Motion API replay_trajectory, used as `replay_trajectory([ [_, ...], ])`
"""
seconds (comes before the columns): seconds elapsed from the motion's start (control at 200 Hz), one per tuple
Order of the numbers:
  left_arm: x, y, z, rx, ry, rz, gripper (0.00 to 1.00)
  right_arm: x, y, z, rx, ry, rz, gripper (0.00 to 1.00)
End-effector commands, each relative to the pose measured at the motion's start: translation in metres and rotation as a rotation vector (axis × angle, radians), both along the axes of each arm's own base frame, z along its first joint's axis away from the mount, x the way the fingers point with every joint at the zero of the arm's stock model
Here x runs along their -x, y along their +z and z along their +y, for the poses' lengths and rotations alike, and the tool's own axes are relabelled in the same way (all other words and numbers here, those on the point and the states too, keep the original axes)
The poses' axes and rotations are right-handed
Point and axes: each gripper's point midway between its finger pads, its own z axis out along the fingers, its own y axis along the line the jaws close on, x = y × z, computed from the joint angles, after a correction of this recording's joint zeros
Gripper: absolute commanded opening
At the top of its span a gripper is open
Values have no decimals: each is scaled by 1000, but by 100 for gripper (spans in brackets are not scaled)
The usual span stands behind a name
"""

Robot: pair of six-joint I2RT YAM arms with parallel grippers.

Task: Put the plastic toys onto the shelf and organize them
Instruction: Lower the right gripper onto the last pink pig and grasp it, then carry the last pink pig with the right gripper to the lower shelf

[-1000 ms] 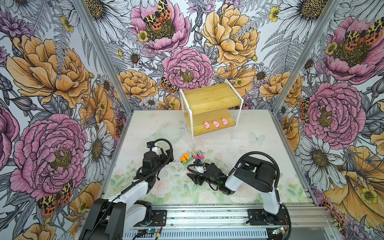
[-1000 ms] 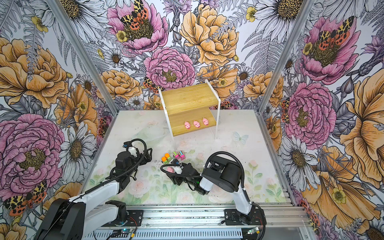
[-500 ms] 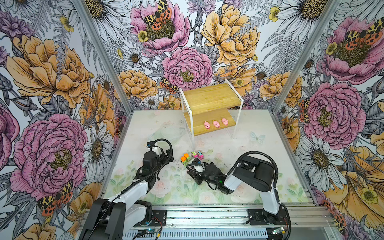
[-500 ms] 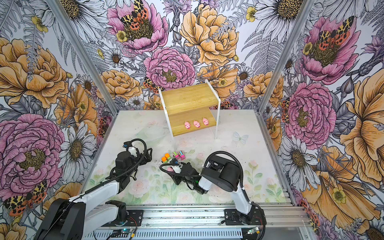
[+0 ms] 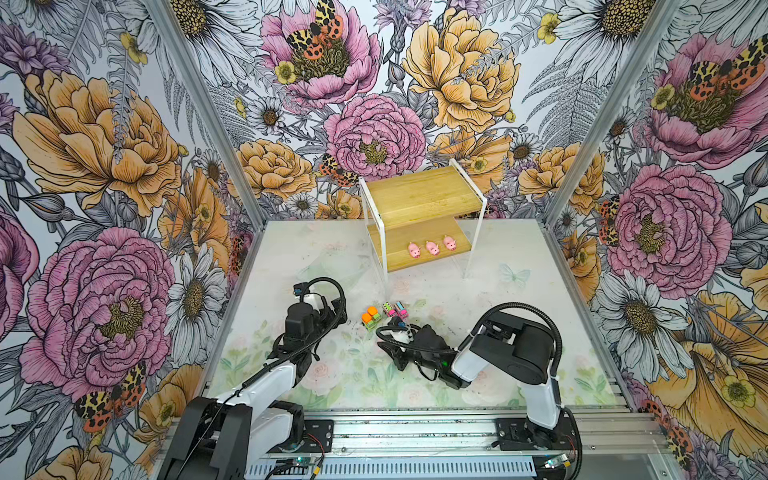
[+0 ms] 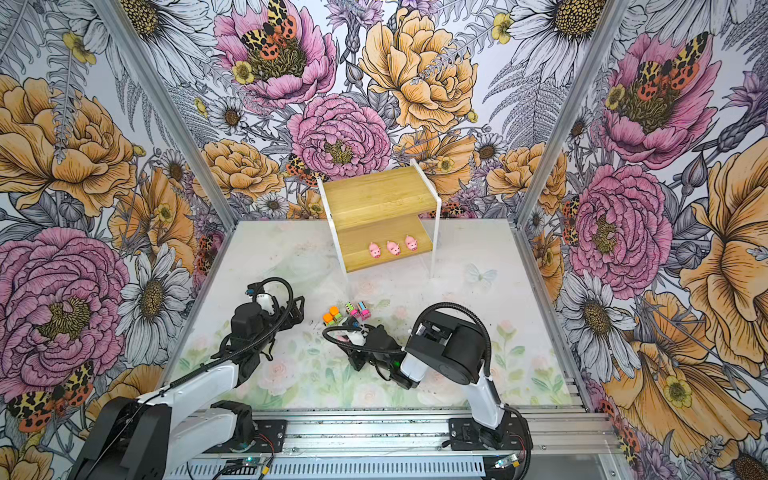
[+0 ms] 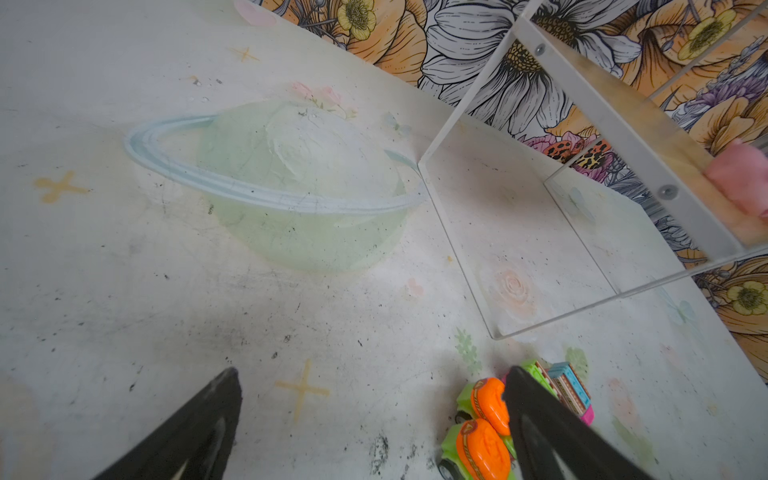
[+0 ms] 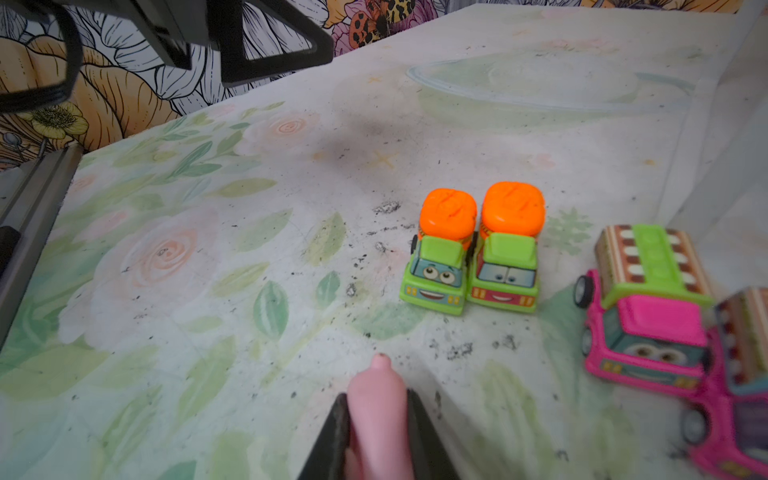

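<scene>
My right gripper (image 8: 376,401) is shut on a pink pig (image 8: 376,419) just above the mat; the pig's tip pokes out past the fingertips. Ahead of it two orange-and-green trucks (image 8: 478,249) stand side by side, with two pink trucks (image 8: 648,316) beside them. In both top views the trucks (image 5: 380,313) (image 6: 345,313) sit mid-table in front of the shelf (image 5: 419,199) (image 6: 374,195). Three pink pigs (image 5: 432,248) stand in a row on its lower board. My left gripper (image 7: 372,374) is open over bare mat, one finger (image 7: 536,419) next to the orange trucks (image 7: 482,436).
The shelf's white frame leg (image 7: 457,249) stands on the mat just beyond the trucks. Flowered walls close in the mat on three sides. A metal rail (image 5: 415,424) runs along the front edge. The left arm's fingers (image 8: 266,45) hang just to the left of the trucks.
My right gripper has closed from partly open to shut on the pink pig. The left arm and the trucks have not moved.
</scene>
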Motion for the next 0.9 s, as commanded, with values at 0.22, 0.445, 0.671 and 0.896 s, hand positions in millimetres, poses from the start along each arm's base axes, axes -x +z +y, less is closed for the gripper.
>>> replay_trajectory([
  [0.22,-2,4,0,11,-7,-20,99,-42,95,-47,-140,-187,-138,25],
  [0.445,-2,5,1,13,-5,-22,99,-101,153,-78,-112,-371,-233,27],
  [0.671,-3,4,0,12,-10,-18,99,-139,191,-70,-63,-436,-283,28],
  [0.896,-2,5,0,12,-10,-20,99,-160,200,-59,-83,-476,-264,28],
])
